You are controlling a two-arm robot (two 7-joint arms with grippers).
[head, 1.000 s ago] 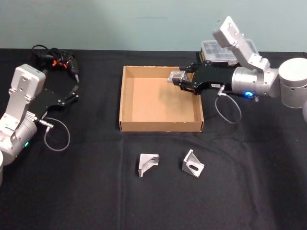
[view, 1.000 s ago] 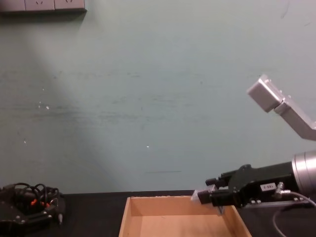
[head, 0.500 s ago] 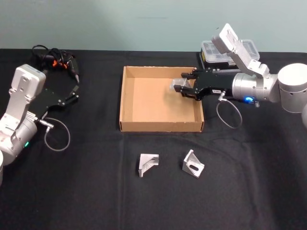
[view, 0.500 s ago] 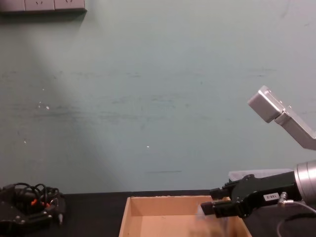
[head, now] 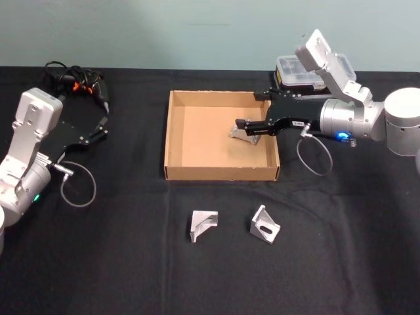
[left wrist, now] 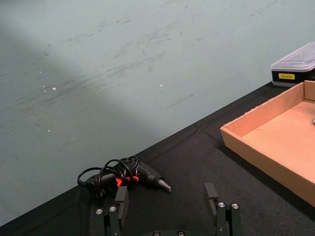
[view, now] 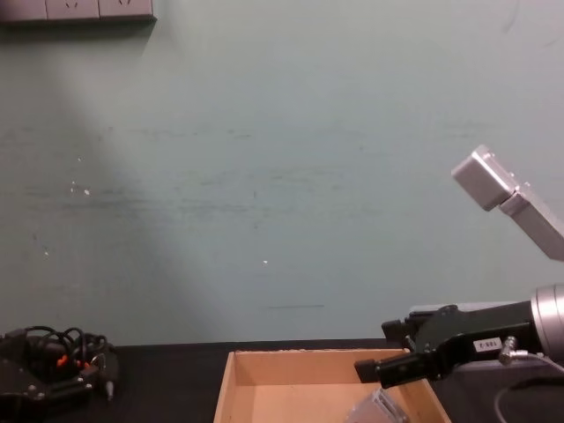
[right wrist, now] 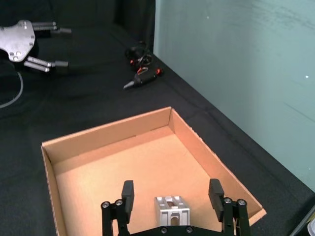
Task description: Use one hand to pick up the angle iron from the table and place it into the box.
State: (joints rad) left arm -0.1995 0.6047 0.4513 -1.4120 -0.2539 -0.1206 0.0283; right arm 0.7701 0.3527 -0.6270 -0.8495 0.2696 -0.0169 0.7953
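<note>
Since half a second before, the angle iron (head: 241, 132) had left the right gripper (head: 249, 109) and lay on the floor of the box (head: 220, 173), toward its three o'clock wall, with the jaws spread wide over it and touching nothing.

At nine o'clock of the box, the left gripper (head: 102, 126) sat parked above the table (head: 131, 262), fingers apart and empty. A corded hot glue gun lay at ten o'clock, well clear. At six o'clock of the box, two more pieces waited on the open table: the left bracket (head: 202, 224) and, near it but apart, the right bracket (head: 264, 224). A black case (head: 295, 69) stood at two o'clock, just beside the box corner.

The brackets looked like rigid, fairly light metal with smooth faces that could slip. A pinch across the flat parallel sides seemed safest.

The box walls were low, so a modest lift should have cleared them. The table around both brackets was open, and the case crowded only the far right.
</note>
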